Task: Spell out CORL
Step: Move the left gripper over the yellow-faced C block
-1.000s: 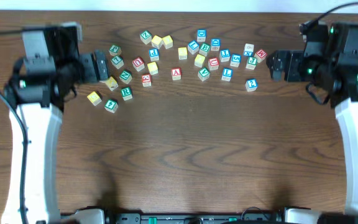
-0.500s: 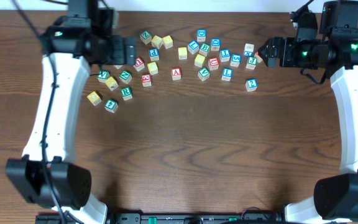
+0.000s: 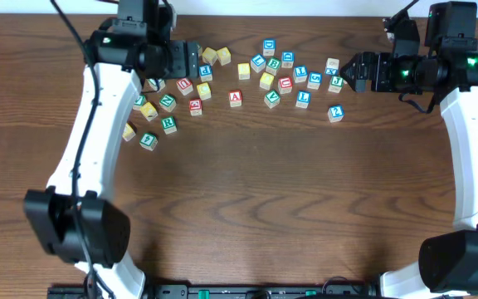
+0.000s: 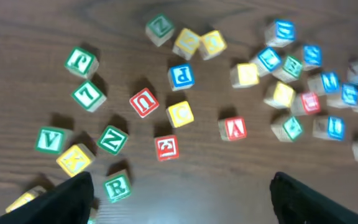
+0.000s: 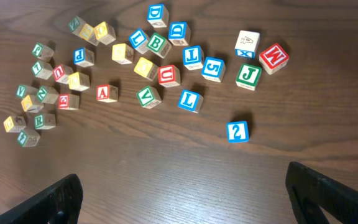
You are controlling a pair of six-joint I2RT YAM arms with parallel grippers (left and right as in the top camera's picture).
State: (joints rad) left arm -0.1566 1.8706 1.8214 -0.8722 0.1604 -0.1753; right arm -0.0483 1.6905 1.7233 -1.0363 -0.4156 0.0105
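The green R cube (image 3: 168,124) (image 4: 117,188) lies at the left of the scatter, just inside my left finger (image 4: 73,196). A yellow C cube (image 4: 180,114) (image 3: 203,90) (image 5: 78,81) sits beside a red U. The blue L cube (image 3: 303,98) (image 5: 189,100) lies right of centre. Two yellow cubes (image 4: 197,42) (image 3: 217,56) sit at the back; their letters are blurred. My left gripper (image 3: 191,58) (image 4: 182,199) hangs open above the back left cubes, holding nothing. My right gripper (image 3: 347,73) (image 5: 188,199) is open and empty at the right end of the cubes.
Several other letter cubes are spread along the back of the wooden table (image 3: 247,199), among them a red A (image 3: 235,98) (image 5: 106,93), a blue 2 cube (image 3: 335,112) (image 5: 237,131) and a red M (image 5: 273,56). Both arm bases stand at the front corners.
My left arm has swung from the left edge up and rightward over the back left cubes. The right gripper shifted slightly left. No cube has moved.
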